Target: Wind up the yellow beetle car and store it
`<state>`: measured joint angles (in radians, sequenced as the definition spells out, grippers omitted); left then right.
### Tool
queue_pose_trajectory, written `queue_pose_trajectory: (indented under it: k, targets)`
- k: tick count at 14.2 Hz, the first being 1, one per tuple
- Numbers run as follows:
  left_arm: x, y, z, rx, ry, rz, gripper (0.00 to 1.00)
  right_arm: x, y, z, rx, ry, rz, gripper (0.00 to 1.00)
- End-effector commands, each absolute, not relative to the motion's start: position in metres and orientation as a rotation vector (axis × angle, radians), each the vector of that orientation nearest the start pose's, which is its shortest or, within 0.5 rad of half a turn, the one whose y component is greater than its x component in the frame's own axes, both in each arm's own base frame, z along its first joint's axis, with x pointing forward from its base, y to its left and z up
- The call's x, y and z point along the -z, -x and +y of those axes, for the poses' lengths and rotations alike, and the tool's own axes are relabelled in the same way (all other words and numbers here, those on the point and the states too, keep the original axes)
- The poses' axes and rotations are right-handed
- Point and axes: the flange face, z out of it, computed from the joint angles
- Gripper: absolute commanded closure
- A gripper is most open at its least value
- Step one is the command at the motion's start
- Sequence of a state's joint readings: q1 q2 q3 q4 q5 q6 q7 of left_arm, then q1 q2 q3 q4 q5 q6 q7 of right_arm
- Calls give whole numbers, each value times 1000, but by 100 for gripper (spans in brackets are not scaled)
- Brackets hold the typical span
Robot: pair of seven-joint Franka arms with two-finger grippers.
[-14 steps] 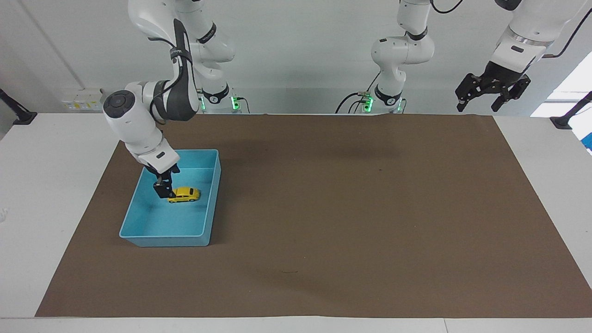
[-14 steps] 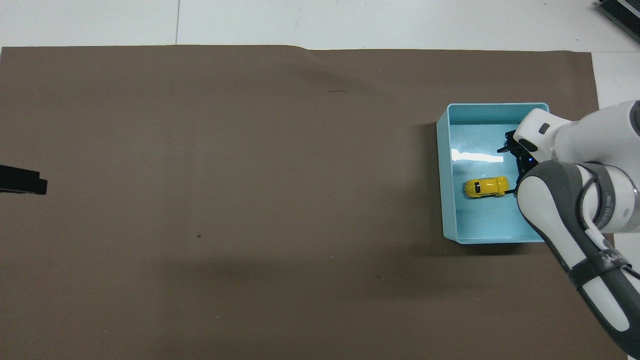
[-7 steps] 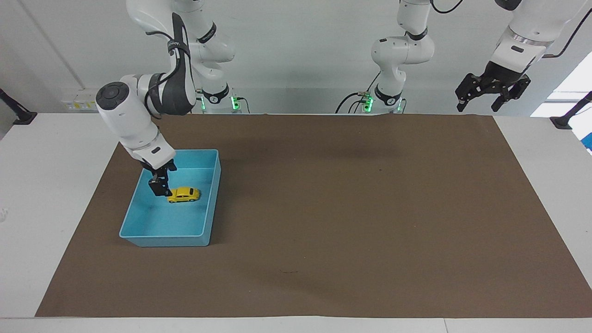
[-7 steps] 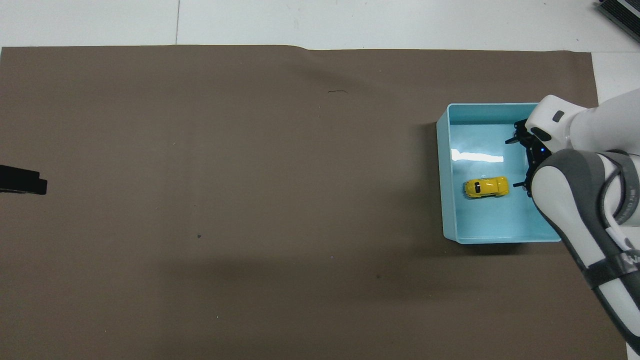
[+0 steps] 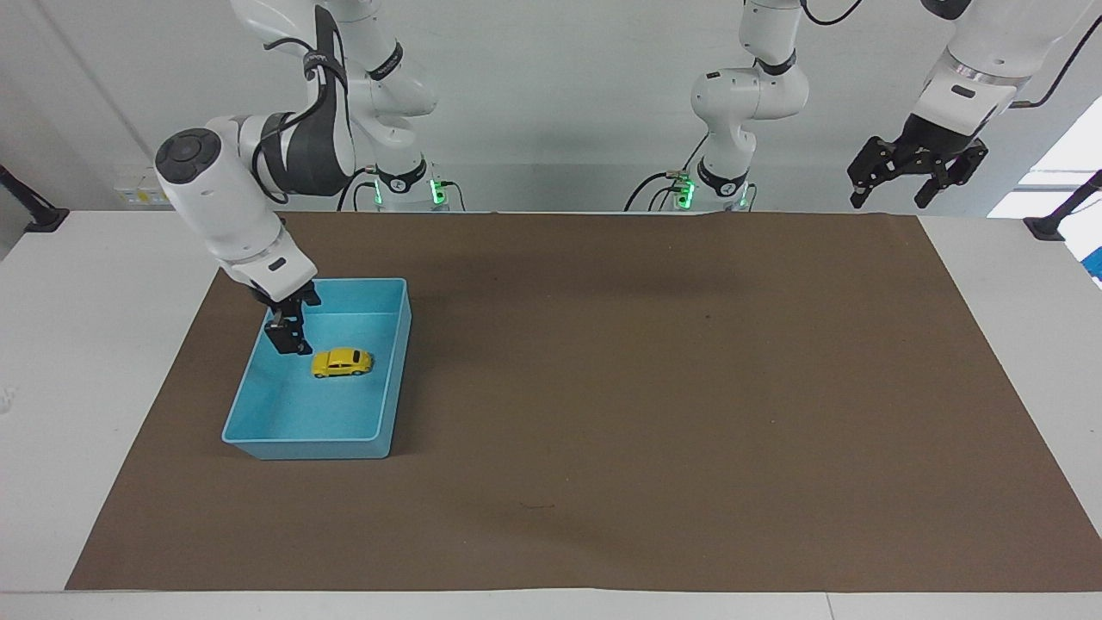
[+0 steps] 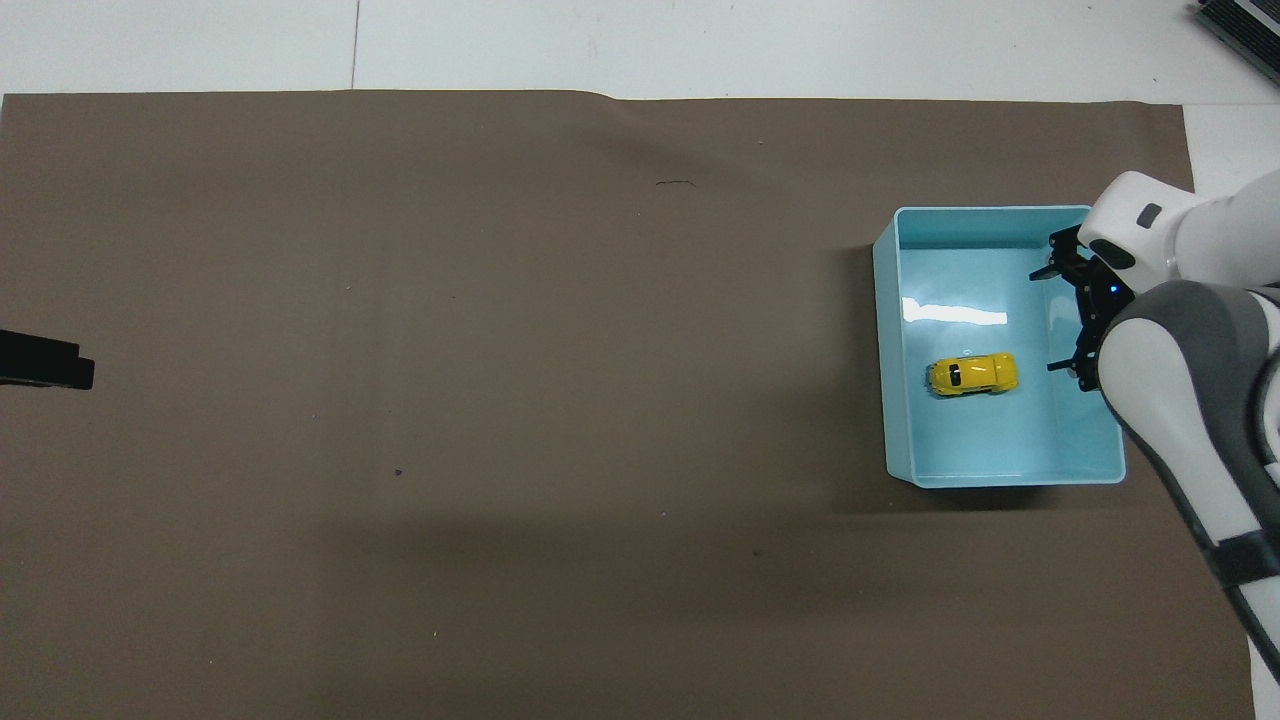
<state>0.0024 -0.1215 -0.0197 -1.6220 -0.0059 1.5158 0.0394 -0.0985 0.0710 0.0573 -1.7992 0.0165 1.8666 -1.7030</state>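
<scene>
The yellow beetle car [image 5: 343,362] stands on its wheels on the floor of the blue tray [image 5: 303,445], near the tray's middle. It also shows in the overhead view [image 6: 973,374], inside the tray [image 6: 881,350]. My right gripper [image 5: 288,338] is open and empty. It hangs over the tray's inside, beside the car toward the right arm's end of the table, apart from the car; in the overhead view [image 6: 1052,320] its fingers stand wide apart. My left gripper [image 5: 893,198] waits open, high over the left arm's end of the table.
A brown mat [image 5: 654,387] covers most of the white table. The tray stands on the mat toward the right arm's end. A dark tip of the left gripper [image 6: 45,362] shows at the overhead view's edge.
My right gripper has risen. The car has stayed in place. The left arm has not moved.
</scene>
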Motion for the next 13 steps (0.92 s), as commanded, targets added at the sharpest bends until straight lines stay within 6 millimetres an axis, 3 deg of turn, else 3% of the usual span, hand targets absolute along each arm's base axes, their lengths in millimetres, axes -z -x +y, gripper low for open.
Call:
queue_pose_trajectory:
  k: [1,6,13]
  targets:
    - [-666,-505,-11,15,3155,74,0,-523,-572,-34,-36,-2149,2306,0]
    - [-666,-505,-11,15,3155,74,0,-538,-565,-26,-51,-2139,2305,0]
    - [-666,-505,-11,17,3155,74,0,-543,-559,-19,-34,-2305,2162,0]
